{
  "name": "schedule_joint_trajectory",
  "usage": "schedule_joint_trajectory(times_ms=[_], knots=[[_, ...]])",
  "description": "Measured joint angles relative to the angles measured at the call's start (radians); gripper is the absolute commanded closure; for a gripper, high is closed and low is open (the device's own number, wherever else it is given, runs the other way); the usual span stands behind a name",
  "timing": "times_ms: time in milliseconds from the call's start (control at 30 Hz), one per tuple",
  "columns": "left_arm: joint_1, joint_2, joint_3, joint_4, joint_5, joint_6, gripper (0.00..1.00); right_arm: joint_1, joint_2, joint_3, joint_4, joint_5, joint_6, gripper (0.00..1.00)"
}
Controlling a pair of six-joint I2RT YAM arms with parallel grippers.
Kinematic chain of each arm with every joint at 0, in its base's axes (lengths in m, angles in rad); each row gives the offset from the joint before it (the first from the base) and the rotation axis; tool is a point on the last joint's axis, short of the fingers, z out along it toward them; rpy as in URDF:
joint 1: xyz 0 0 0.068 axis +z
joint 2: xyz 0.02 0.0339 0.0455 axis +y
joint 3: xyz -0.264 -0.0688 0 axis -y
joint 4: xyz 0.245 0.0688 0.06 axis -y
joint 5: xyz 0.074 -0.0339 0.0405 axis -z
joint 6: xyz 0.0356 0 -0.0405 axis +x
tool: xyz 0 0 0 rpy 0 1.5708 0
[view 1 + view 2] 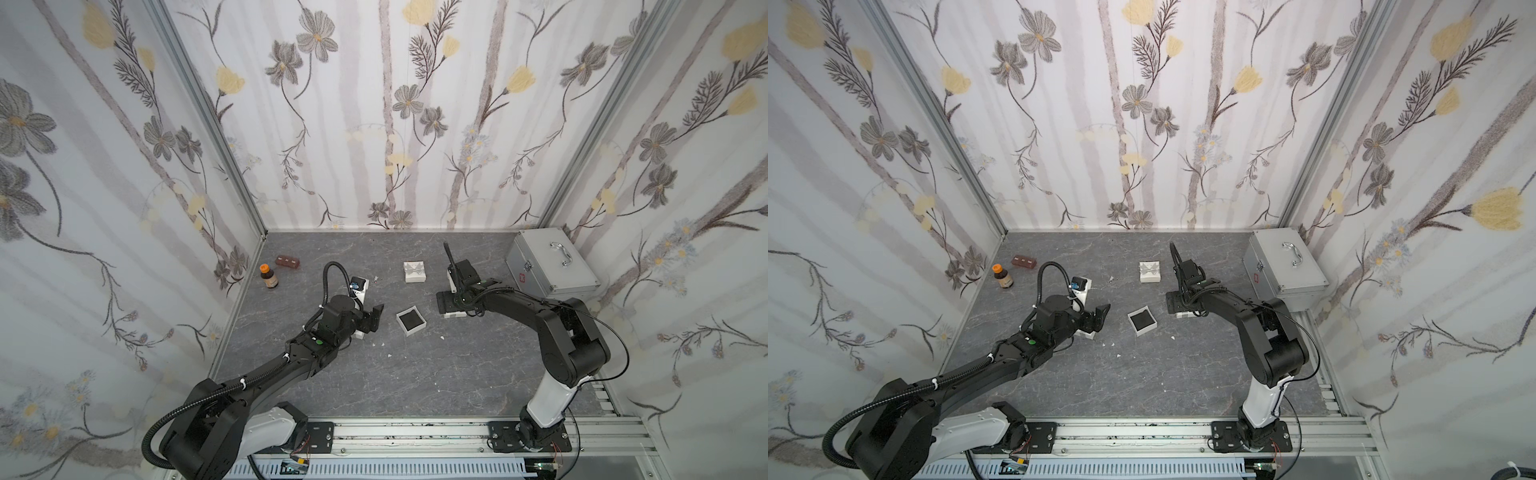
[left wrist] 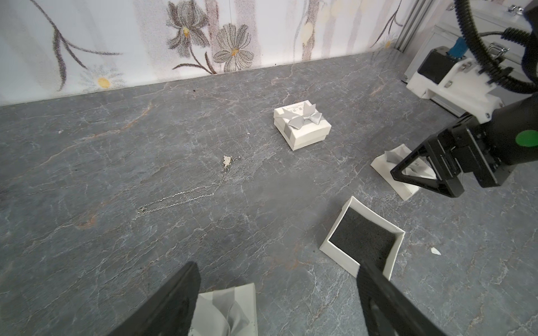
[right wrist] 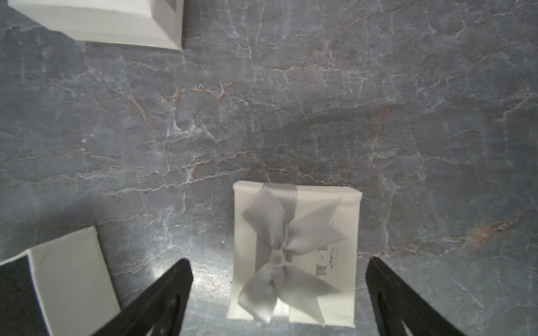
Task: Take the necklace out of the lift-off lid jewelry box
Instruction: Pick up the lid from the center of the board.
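In a top view the open box base (image 1: 410, 321) sits on the bench (image 1: 374, 374) between the arms. Left wrist: the necklace (image 2: 186, 192) lies on the bench, well apart from the base, and the left end effector (image 2: 278, 267) is spread wide, holding nothing. Right wrist: the right end effector (image 3: 279, 261) is spread wide, with a finger on either side of a bowed lid (image 3: 340, 291).

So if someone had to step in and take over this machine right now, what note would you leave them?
Left pincer: open, empty.
Right pincer: open, empty, jaws wide either side of the bow-topped lid, which lies on the table.
Box base: uncovered, only black padding visible.
Necklace: stretched out on the table, apart from the base.
Done: lid off, necklace out.
Remaining: seemingly nothing but pulling both pincers back. Another bowed box sits closed.
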Motion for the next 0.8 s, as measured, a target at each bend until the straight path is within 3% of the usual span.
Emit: schedule_joint_trajectory(times_ms=[367,633,800], knots=[[0.0,0.028,0.0,0.006,0.019,0.026,0.14,-0.008,0.054,0.018,0.003,0.008,0.033,0.13],[0.0,0.048,-0.02,0.02,0.027,0.031,0.15,-0.012,0.075,0.018,0.003,0.003,0.04,0.26],[0.0,0.076,-0.044,0.031,0.052,0.035,0.16,-0.016,0.069,0.017,0.002,-0.006,0.037,0.29]])
